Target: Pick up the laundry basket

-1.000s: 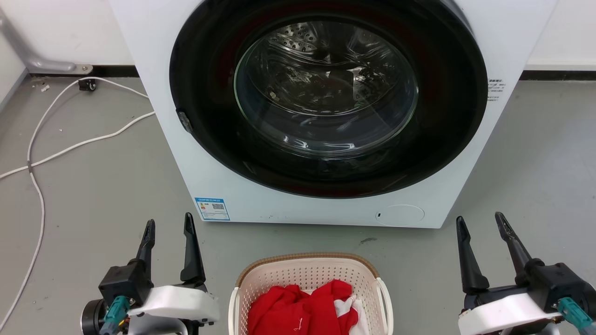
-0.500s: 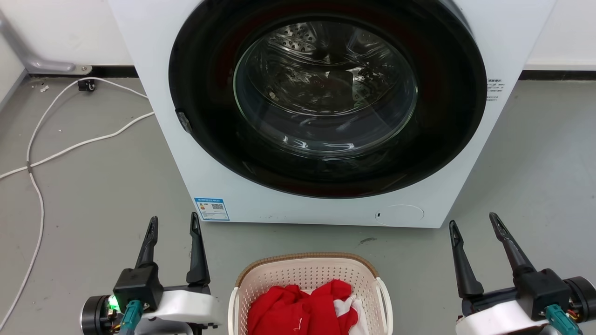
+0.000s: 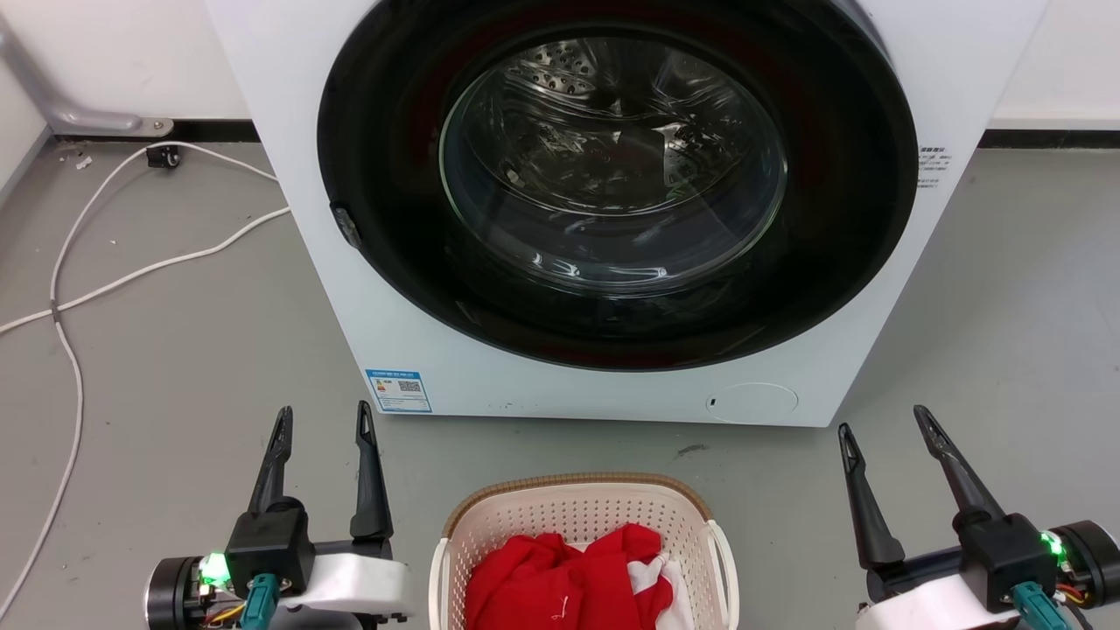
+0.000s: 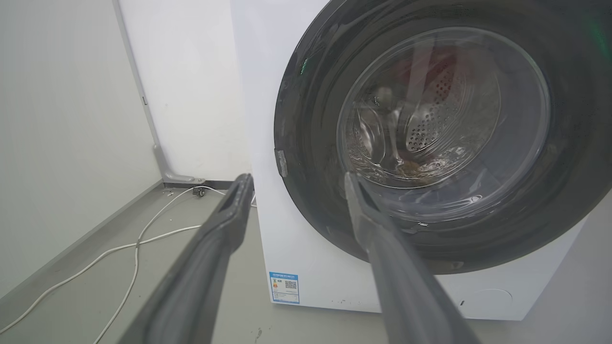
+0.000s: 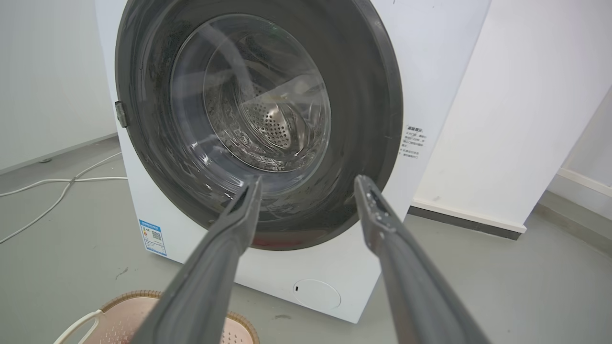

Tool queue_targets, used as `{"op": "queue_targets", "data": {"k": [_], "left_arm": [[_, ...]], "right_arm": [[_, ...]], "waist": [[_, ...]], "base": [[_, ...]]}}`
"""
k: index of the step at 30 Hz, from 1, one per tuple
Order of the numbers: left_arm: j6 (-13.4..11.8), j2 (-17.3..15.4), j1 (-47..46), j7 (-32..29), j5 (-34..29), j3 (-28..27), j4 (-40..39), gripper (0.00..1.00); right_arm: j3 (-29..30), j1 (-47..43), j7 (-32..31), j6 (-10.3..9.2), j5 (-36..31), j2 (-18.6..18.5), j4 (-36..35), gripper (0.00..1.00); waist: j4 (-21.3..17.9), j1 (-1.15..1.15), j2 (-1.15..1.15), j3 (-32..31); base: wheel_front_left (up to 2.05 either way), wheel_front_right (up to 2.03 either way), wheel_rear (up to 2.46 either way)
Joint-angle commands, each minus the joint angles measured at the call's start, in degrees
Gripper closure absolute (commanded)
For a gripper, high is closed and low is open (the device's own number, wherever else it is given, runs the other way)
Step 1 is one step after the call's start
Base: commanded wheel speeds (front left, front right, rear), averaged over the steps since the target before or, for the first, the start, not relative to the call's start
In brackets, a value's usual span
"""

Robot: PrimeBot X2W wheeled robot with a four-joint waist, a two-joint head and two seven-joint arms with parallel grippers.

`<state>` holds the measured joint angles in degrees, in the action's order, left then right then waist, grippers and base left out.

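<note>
Left pincer: one, its two dark fingers standing apart, gripping nothing and pointing ahead.
Right pincer: one, its two fingers also spreading apart, holding nothing.
Laundry basket: one, sitting on the grey floor between the two pincers, behind both sets of fingertips and touching neither.
Handles: two, white, one facing each pincer.
Clothing: one red garment lying inside the basket, with a white patch showing at the side nearer the right pincer.
Washing machine: one, standing beyond both pincers' fingertips, its single round glass door facing them.
Sticker: one, blue-edged, sitting low on the machine's front, just ahead of the left pincer.
Cable: white, trailing over the floor outward of the left pincer. I cannot tell whether it is one cord or two.
</note>
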<state>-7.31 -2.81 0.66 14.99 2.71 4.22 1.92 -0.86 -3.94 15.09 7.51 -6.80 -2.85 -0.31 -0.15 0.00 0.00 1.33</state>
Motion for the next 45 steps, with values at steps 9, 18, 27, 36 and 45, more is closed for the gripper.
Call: {"op": "queue_targets", "data": {"k": [9, 18, 27, 36, 45], "left_arm": [[-0.3, -0.1, 0.6, 0.3, 0.2, -0.3, 0.3, 0.00], [-0.2, -0.1, 0.7, 0.3, 0.2, -0.3, 0.6, 0.00], [-0.1, -0.1, 0.7, 0.3, 0.3, -0.5, 0.9, 0.00], [1.6, -0.1, -1.7, 0.2, 2.3, -0.6, 6.2, 0.00], [5.1, -0.1, -8.7, 0.2, 3.5, -1.9, 16.8, 0.00]], "right_arm": [[0.1, -0.7, 0.1, -0.04, 2.1, 0.0, 1.3, 0.00], [0.3, -0.6, 0.1, -0.04, 2.6, 0.0, 1.4, 0.00], [0.0, -0.5, 0.1, -0.04, 2.5, 0.0, 1.3, 0.00], [-1.3, 1.9, 0.1, -0.04, 1.5, 0.0, 6.8, 0.00], [-2.3, 9.1, 0.1, -0.04, -0.8, 0.0, 17.9, 0.00]], "waist": [[-0.1, 0.00, 0.00, 0.3], [0.0, 0.00, 0.00, 0.2], [-0.1, 0.00, 0.00, 0.3], [-0.1, 0.00, 0.00, 3.5], [-0.2, 0.00, 0.00, 13.2]], "base": [[0.00, 0.00, 0.00], [0.00, 0.00, 0.00], [0.00, 0.00, 0.00], [0.00, 0.00, 0.00], [0.00, 0.00, 0.00]]}}
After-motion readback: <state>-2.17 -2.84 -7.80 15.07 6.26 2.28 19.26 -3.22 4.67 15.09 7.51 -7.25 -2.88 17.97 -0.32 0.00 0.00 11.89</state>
